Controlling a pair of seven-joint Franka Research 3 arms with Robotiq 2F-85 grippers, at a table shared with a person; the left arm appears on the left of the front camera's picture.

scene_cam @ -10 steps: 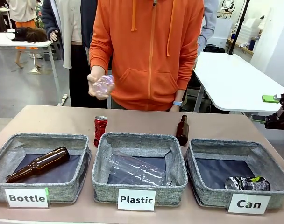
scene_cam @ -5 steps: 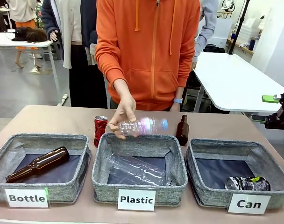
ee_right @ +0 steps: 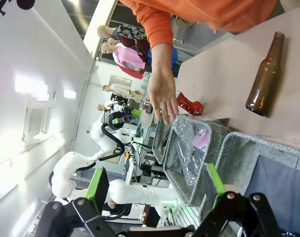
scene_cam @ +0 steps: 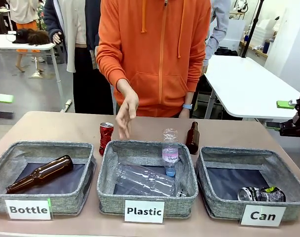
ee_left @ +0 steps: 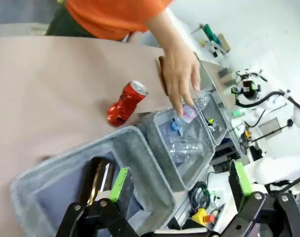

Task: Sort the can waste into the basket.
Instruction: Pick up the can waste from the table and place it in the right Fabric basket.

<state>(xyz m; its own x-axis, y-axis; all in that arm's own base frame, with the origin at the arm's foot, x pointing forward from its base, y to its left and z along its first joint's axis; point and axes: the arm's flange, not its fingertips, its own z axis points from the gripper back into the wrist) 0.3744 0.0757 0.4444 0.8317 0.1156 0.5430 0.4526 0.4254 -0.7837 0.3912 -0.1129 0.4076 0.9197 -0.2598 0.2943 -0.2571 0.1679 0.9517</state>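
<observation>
We see both grippers spread wide, pinching nothing: left gripper (ee_left: 179,180) by worktop's left edge, right gripper (ee_right: 156,181) by right edge. Red can (scene_cam: 106,138) stands upright on worktop (scene_cam: 56,128), just behind far-left corner of "Plastic" basket (scene_cam: 108,197). Crushed silver-dark can (scene_cam: 261,194) lies inside "Can" basket (scene_cam: 219,207), near its front-right corner, at worktop's front-right. Person's hand (scene_cam: 126,112) hangs open above "Plastic" basket's far rim. We note clear bottle (scene_cam: 169,150) upside down inside it, brown bottle (scene_cam: 192,138) lying just behind.
</observation>
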